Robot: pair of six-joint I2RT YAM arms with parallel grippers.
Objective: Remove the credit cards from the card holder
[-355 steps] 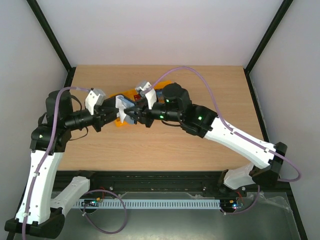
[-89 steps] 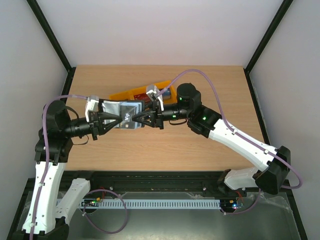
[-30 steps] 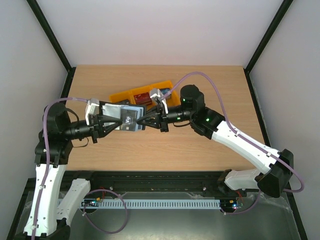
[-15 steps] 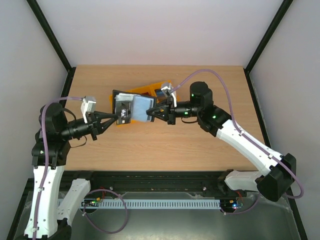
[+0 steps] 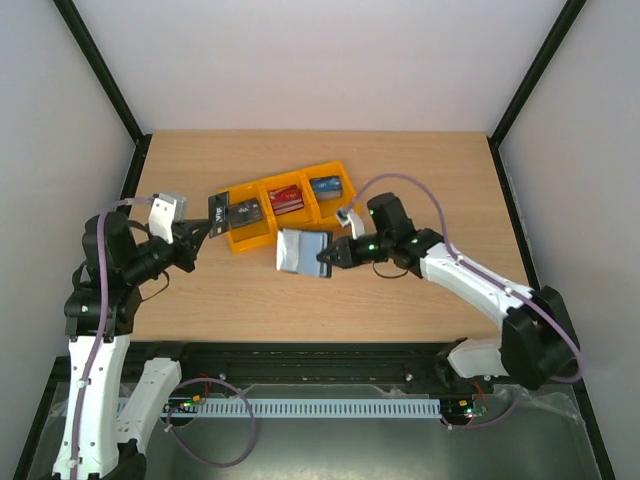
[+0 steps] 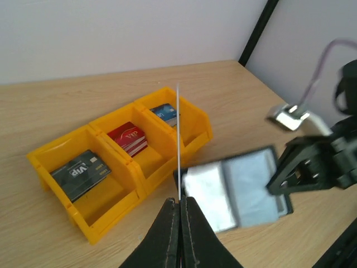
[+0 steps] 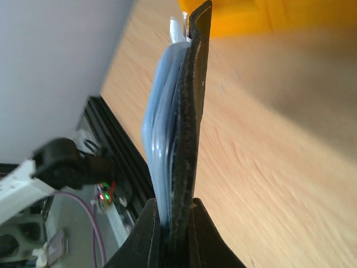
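Observation:
My left gripper [image 5: 206, 228] is shut on a dark grey credit card [image 5: 217, 212], held just left of the yellow bins. In the left wrist view the card is edge-on, a thin pale line [image 6: 178, 139] rising from the closed fingertips [image 6: 179, 205]. My right gripper [image 5: 325, 258] is shut on the edge of the card holder [image 5: 301, 250], which hangs open with its blue-grey pockets showing, in front of the bins. The holder also shows in the left wrist view [image 6: 237, 187] and edge-on in the right wrist view [image 7: 187, 123], pinched by the right gripper [image 7: 175, 215].
A row of yellow bins [image 5: 300, 212] stands mid-table, holding a dark grey card [image 5: 246, 211], a red card [image 5: 285, 198] and a blue card [image 5: 326, 185]. They also show in the left wrist view [image 6: 146, 180]. Black frame posts stand at the table's back corners.
The two grippers have pulled apart. The left one drew back left with the dark card out of the holder. The right one carried the open holder down in front of the bins.

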